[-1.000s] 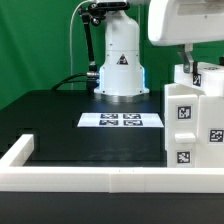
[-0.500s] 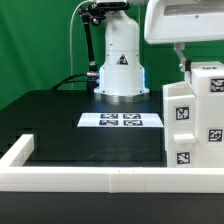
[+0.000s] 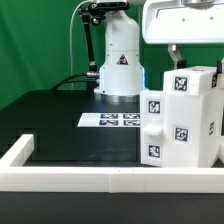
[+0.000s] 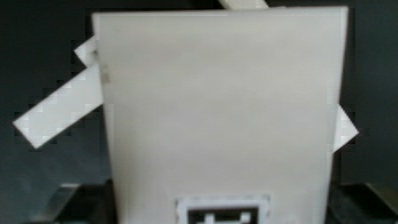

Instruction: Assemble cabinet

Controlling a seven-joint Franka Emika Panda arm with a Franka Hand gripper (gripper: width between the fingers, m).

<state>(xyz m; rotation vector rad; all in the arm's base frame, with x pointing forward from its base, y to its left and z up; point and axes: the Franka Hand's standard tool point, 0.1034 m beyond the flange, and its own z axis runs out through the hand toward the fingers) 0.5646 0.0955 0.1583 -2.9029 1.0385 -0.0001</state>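
Exterior view | hand (image 3: pixel 176 58) above cabinet (image 3: pixel 180 118) | marker board (image 3: pixel 119 121) beside

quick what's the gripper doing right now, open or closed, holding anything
Gripper: its fingers are visible and partly open; the white cabinet body sits directly below the wrist.

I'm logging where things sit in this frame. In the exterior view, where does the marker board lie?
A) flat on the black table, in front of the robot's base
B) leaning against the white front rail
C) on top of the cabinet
A: the marker board lies flat on the black table, just before the robot's base, beside the tagged white cabinet.
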